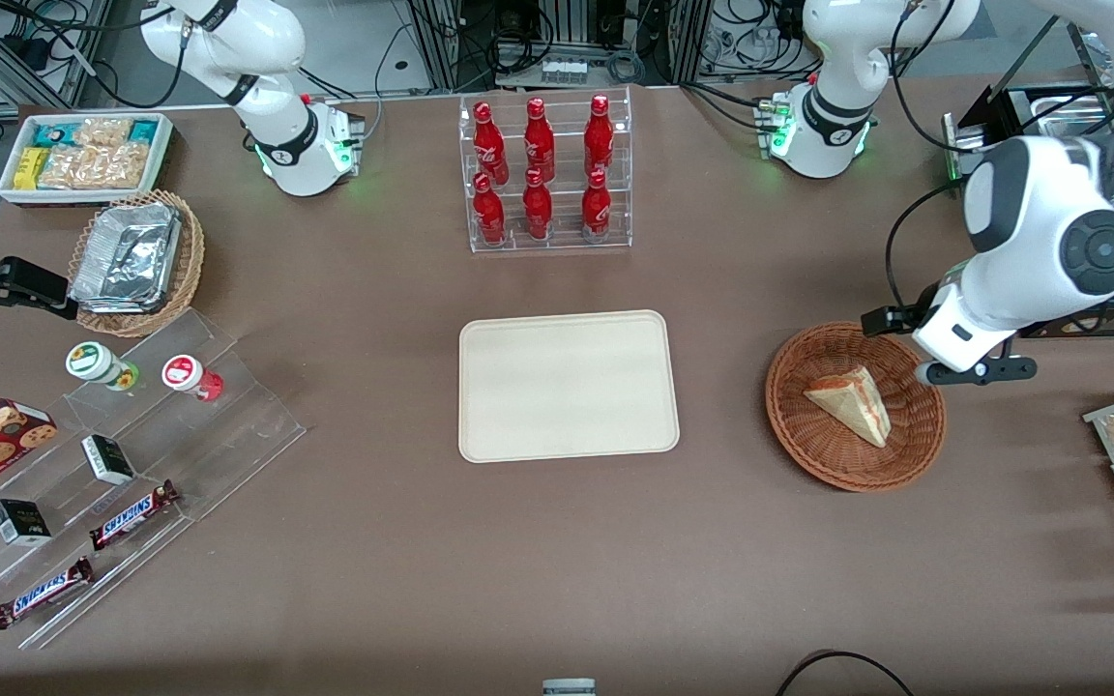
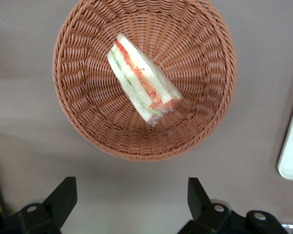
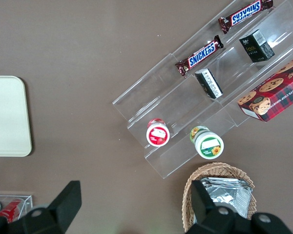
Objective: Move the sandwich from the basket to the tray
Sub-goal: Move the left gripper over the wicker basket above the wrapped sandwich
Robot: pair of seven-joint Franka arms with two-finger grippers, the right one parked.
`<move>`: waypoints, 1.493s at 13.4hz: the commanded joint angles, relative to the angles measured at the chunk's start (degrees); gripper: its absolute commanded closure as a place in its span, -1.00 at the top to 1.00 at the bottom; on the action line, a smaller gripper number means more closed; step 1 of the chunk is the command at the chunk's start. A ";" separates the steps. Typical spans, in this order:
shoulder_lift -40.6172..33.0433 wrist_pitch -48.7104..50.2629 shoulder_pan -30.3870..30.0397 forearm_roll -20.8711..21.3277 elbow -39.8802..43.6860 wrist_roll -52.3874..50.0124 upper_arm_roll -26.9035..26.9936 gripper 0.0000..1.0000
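The wrist view shows the gripper [image 2: 127, 197] spread wide above the basket [image 2: 88, 122], sandwich [image 2: 141, 80] ungrasped; the tray [image 1: 567, 385] lies beside it.

Brown matte table [image 1: 373, 561], carrying:
- Cream rectangular tray [image 1: 567, 387], at the centre.
- Reddish-brown round wicker basket [image 1: 808, 454], toward the working arm's end. The gripper [image 2: 132, 187] hovers beside its rim, fingers spread.
- Clear acrylic bottle rack [image 1: 547, 174], farther from the camera than the tray.
- Tan wicker basket [image 1: 191, 266], white snack bin [image 1: 83, 196] and clear stepped stand [image 1: 248, 416], all toward the parked arm's end.

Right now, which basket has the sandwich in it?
The reddish-brown basket beside the open gripper holds the sandwich; the tan basket holds foil trays.
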State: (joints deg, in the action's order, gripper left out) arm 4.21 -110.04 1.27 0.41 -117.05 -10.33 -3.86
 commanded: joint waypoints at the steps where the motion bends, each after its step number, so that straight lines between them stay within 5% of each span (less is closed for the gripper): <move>1: -0.26 -6.30 -0.21 0.29 -3.97 -9.04 0.17 1.00; 5: 3.60 -13.08 0.40 0.20 -4.33 -36.82 -0.09 1.00; 20: 10.29 -28.02 0.49 -0.67 -8.09 -42.85 -0.18 1.00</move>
State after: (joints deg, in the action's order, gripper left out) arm 14.62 -134.28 1.43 0.31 -122.62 -52.07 -4.09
